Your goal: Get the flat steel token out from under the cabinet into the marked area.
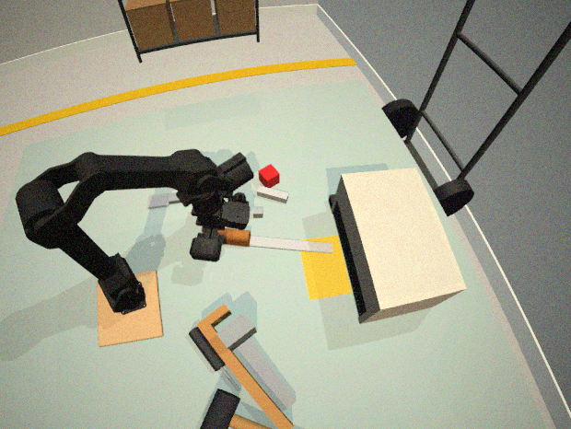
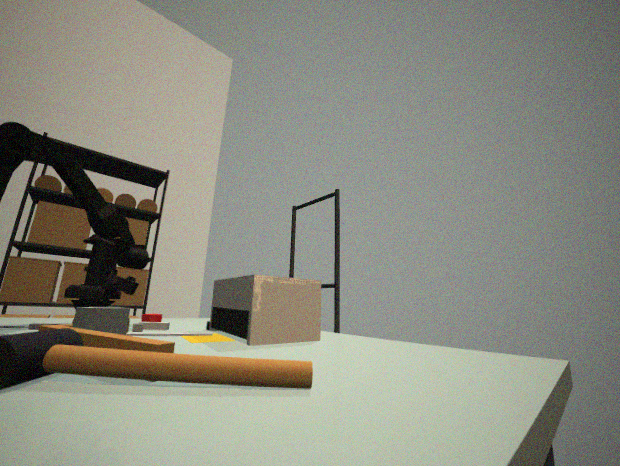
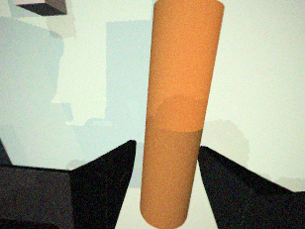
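Pincer (image 1: 219, 234) (image 2: 97, 302) (image 3: 166, 149): released, fingers standing either side of orange hdl (image 1: 238, 237) (image 3: 180, 63), gap plain on one side, v. slight on the other. Strip (image 1: 281, 244) runs from hdl, away from pincer, tip over yellow marked area (image 1: 325, 276) (image 2: 208, 339), short of cabinet (image 1: 406, 230) (image 2: 285, 310), which is farthest out.

Token: not seen in any view; can't tell if under cab. or hidden beneath strip.

Risks (my judgement):
- Hdl close to one finger; if pincer lifts or shifts sideways w/o opening wider, it may drag or roll the tool.
- If token is under/near strip tip, such a drag could shove it out of area or leave tool touching it → fail.
- If token's still under cab., letting go now = premature; needs regrasp, approx. same pose.
- Small grey block (image 1: 258, 212) (image 2: 137, 327) just beside pincer; sideways swing could knock it.
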